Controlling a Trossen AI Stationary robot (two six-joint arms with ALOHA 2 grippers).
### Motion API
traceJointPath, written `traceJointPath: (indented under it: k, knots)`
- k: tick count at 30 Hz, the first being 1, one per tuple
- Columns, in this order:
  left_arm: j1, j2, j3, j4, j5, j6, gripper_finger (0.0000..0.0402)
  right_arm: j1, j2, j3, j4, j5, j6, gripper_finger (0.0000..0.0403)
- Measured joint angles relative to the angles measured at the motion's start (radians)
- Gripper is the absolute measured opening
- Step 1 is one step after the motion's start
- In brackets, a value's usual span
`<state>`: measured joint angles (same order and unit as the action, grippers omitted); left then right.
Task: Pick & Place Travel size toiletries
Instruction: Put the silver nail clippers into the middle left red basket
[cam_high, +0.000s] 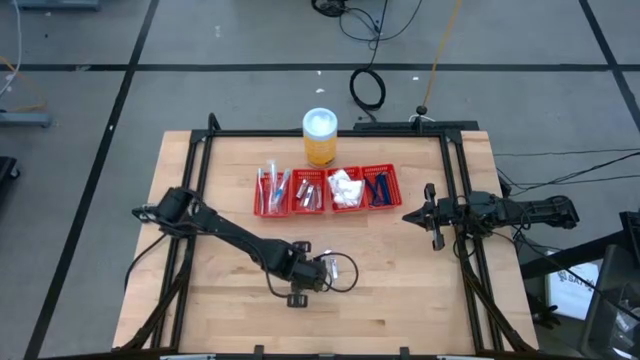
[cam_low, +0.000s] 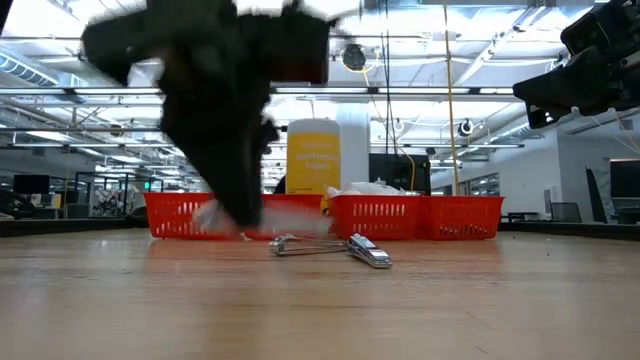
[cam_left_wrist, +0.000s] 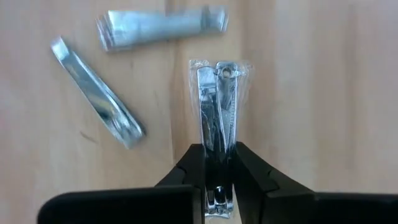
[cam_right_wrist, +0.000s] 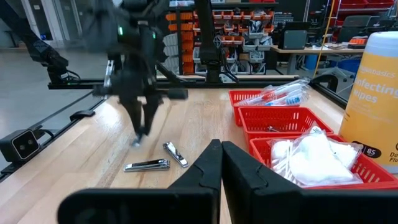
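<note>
**Left arm has a wrapped nail clipper in its fingers, already lifted**

The left gripper is moving a little above the table in front of the red tray, and its two fingers are closed on the near end of a silvery nail clipper in clear wrap. The clipper is held off the wood, pointing away from the wrist. Two more loose metal clippers lie close by: a slanted one just beside it, and a third lying crosswise beyond its far end. None of them touch the held one.

So the step in hand looks like the pick: the grasp is made, and the clipper is already off the table. The next move calls for a carry to the tray that keeps the thin, slippery wrap from sliding out of the pinch. The tray's compartments hold wrapped sticks, white packets and dark razors; the second compartment from the left seems to hold metal pieces, so that is the likely target.

The right gripper waits at the table's right side, fingers together and holding nothing. An orange jar with a white lid stands behind the tray.
</note>
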<state>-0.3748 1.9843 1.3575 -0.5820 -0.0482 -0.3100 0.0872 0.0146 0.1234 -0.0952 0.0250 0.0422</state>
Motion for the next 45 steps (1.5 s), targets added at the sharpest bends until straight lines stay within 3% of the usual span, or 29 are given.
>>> traceJointPath:
  k: [13,23,31,36,45]
  knots:
    - [-0.046,-0.158,-0.034,0.131,-0.103,0.131,0.0037,0.000,0.000,-0.001,0.000,0.000,-0.001,0.0000]
    - [-0.042,-0.355,-0.361,0.480,-0.210,0.087,0.0037,0.000,-0.001,-0.031,0.025,0.001,-0.009,0.0000]
    - [-0.028,-0.497,-0.562,0.730,-0.405,0.077,0.0040,0.000,0.000,-0.034,0.058,0.001,-0.013,0.0000]
    - [0.035,-0.514,-0.583,0.776,-0.567,-0.080,0.0041,0.000,0.000,-0.034,0.062,0.001,-0.013,0.0000]
    - [0.205,-0.515,-0.581,0.796,-0.595,-0.336,0.0037,0.000,0.000,-0.034,0.072,0.002,-0.003,0.0000]
